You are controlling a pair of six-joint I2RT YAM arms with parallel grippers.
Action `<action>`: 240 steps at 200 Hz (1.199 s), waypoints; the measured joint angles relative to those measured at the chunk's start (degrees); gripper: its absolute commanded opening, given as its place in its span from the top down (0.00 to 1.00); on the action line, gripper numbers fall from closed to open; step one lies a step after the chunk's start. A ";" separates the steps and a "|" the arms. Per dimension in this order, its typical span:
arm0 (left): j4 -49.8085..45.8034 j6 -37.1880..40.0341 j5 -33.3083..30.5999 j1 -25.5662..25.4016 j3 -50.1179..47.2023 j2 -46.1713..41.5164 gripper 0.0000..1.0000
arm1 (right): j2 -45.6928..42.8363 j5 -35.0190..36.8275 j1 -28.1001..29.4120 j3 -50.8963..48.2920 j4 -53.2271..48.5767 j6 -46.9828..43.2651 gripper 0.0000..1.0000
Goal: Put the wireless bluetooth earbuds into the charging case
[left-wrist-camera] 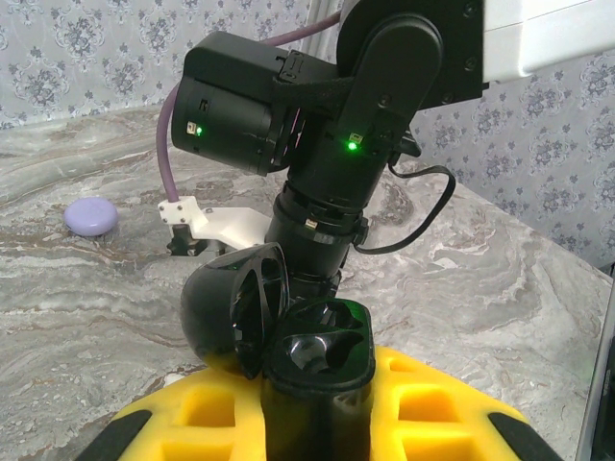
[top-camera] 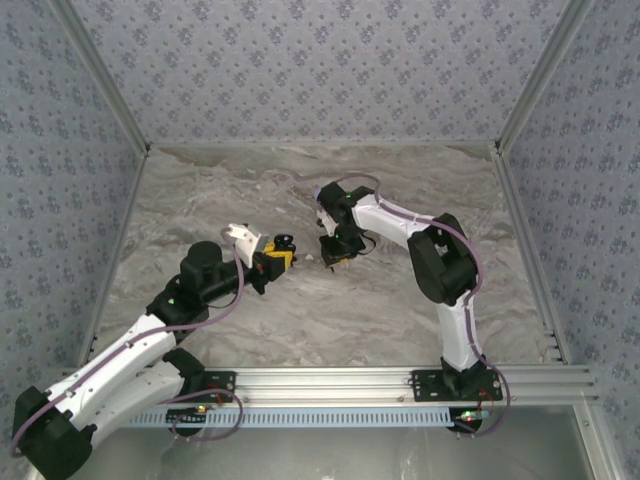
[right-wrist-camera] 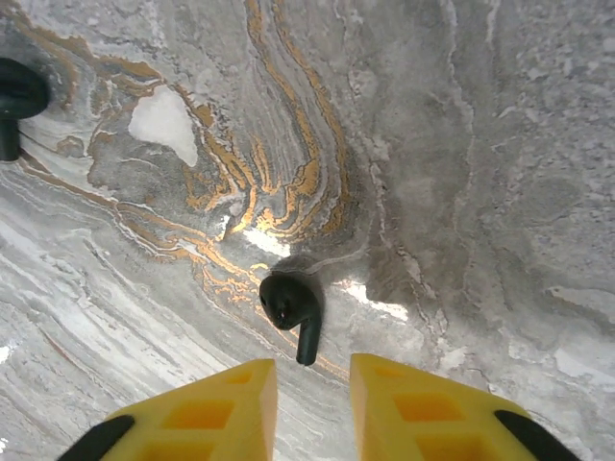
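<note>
Marbled table (right-wrist-camera: pixel 480 144) bears a glossy black stemmed earbud (right-wrist-camera: pixel 291 309); charging case (left-wrist-camera: pixel 315 370) open.

A small black stemmed earbud (right-wrist-camera: pixel 291 309) lies on the grey, gold-veined marble tabletop (right-wrist-camera: pixel 461 154), just beyond the right gripper (right-wrist-camera: pixel 312 370) and its parted yellow fingers (right-wrist-camera: pixel 226 408); a second black earbud (right-wrist-camera: pixel 14 96) sits at the far left edge.

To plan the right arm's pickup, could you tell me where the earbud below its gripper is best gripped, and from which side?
Probably the bulbous head of the earbud, from straight above with the right gripper, closing across its sides. It lies flat on the table, thin stem pointing toward the open jaws; the head is the widest part, and gripping it leaves the stem free.
</note>
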 measured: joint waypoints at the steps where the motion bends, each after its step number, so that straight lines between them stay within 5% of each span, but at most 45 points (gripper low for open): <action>1: 0.00 -0.02 0.00 0.00 0.00 -0.02 0.87 | 0.00 0.04 0.00 0.00 0.00 0.04 0.67; 132: -0.02 0.00 -0.02 0.00 0.00 -0.02 0.87 | 2.05 6.91 3.89 1.31 1.46 5.20 0.58; 240: -0.55 0.00 -0.04 0.00 0.00 -0.94 0.87 | 5.49 10.36 5.05 4.61 1.20 6.75 0.64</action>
